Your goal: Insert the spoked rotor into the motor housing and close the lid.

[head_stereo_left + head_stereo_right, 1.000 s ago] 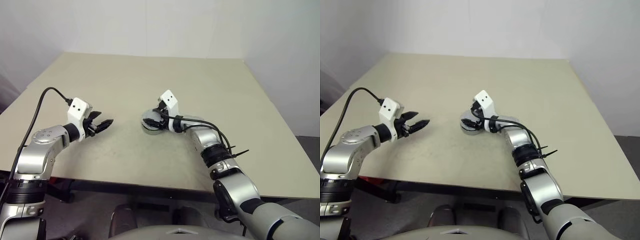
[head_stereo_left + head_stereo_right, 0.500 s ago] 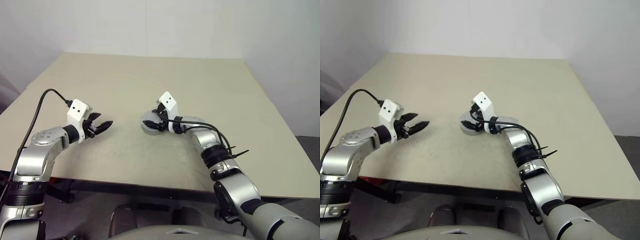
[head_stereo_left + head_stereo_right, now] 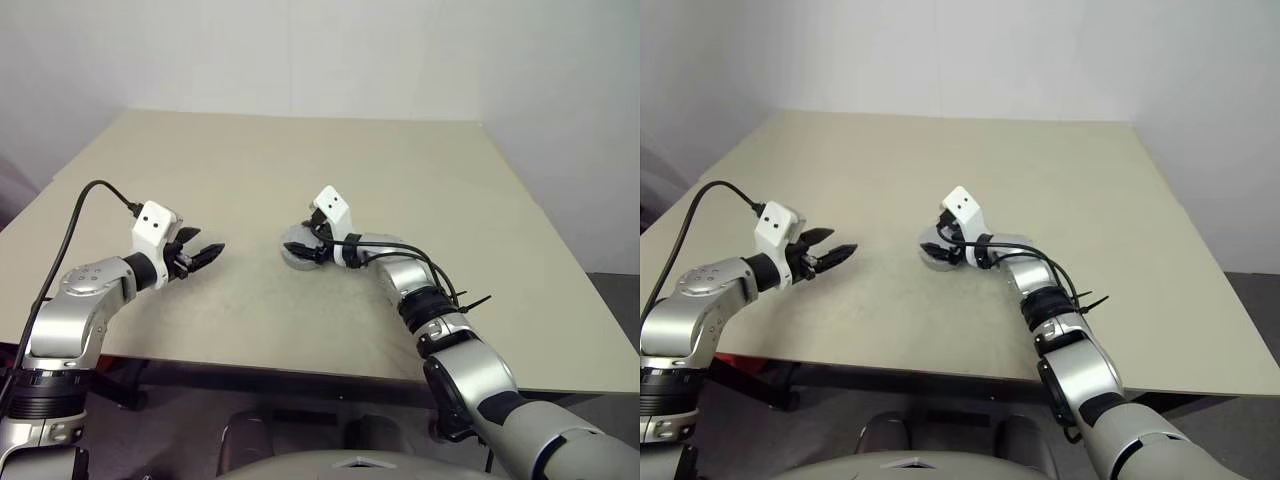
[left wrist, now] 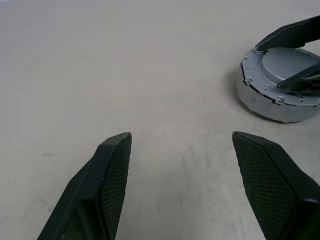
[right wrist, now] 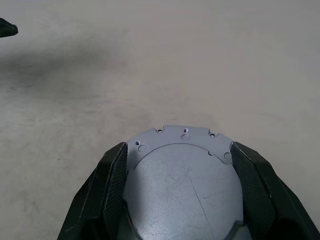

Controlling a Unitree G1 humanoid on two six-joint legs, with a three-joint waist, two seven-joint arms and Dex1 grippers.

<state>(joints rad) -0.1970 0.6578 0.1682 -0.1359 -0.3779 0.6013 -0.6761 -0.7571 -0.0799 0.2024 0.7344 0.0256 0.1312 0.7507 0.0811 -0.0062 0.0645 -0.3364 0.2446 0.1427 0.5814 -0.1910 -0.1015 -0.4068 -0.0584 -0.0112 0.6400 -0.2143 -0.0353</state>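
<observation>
Looks like we're at the lid-seating stage. The lid (image 5: 182, 185) sits on top of the motor housing (image 4: 280, 102), a bit left of centre in the head views, on the tan table (image 3: 300, 170). Our right gripper (image 5: 182, 165) is right on it: its two black fingers (image 5: 107, 185) flank the lid on either side, lying close along its edge, spread about as wide as the disc. They actually squeeze it, not just sit beside it.

Our left gripper (image 4: 182, 150) hangs over bare table at the left of the head views, fingers spread wide with nothing between them. From the left hand, the housing lies well apart, toward the middle of the frame, so the right arm is clearly the nearer one. The housing is round, so no long axis to worry about; what matters is the lid staying flat and centred on it.

Hidden stuff: the spoked rotor isn't something we can make out, presumably under the lid, but that's a guess. The seam between lid and housing is partly covered by the right fingers, so we can't say it's fully seated.
</observation>
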